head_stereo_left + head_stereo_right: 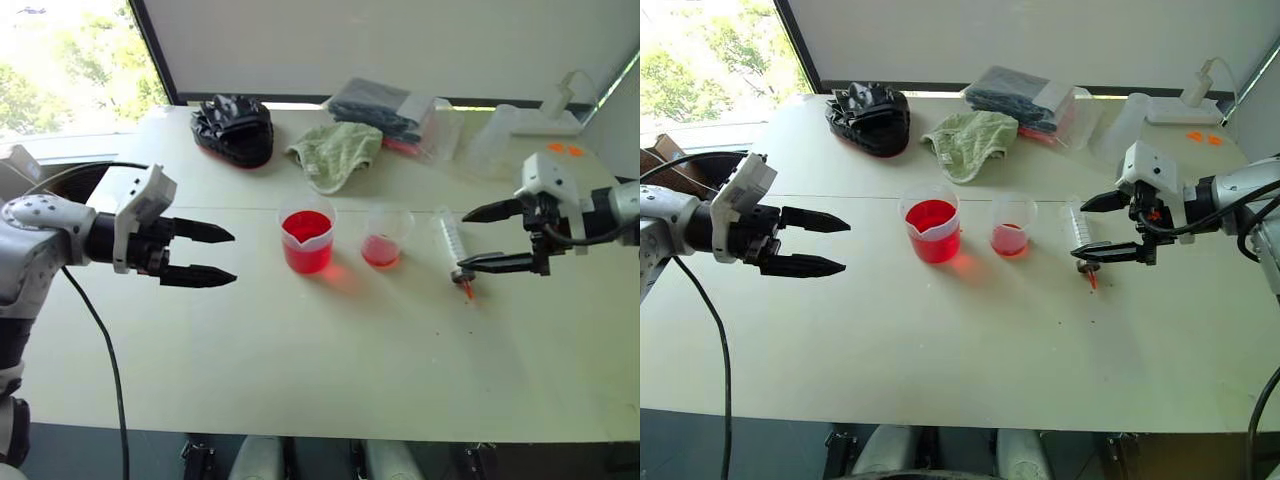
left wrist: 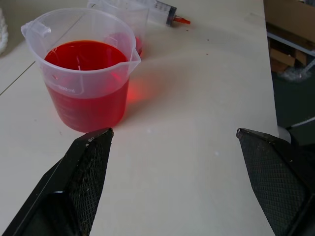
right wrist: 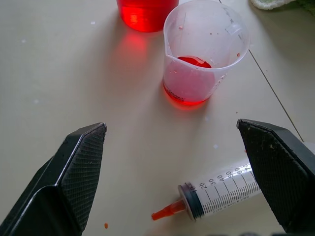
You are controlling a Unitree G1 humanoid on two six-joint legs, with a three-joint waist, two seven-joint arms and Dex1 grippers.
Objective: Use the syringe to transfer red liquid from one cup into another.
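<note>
The syringe [image 3: 224,191] lies flat on the pale table [image 1: 300,360], one only, its orange-red nozzle pointing toward the near edge. In the right wrist view it sits low between the two black fingers of the right gripper [image 1: 495,237] but nearer one of them, its barrel running under that finger; the jaws stand wide apart, above it, and grip nothing. A few red drops dot the table just by the nozzle.

The left gripper [image 1: 200,254] hangs over the table's left side, its jaws likewise spread and empty — well apart from the syringe, with both cups between them. In its wrist view the larger spouted beaker [image 2: 86,73] stands ahead of its fingers [image 2: 88,172].

Cups with red in them number two. The larger beaker is at the table's middle, upright, holding the red liquid [image 1: 306,240] to well over half its height. Just beside it on the robot's right, not touching, stands the smaller cup [image 1: 384,238], upright too, with only a shallow red layer at the bottom. The syringe lies just right of that smaller cup, apart from it.

Farther back along the table: one crumpled black bag [image 1: 234,128], one green cloth [image 1: 335,152], one clear packet of dark things [image 1: 385,108] and, at the far right, some colourless clear containers [image 1: 500,135] — their number I cannot tell.
</note>
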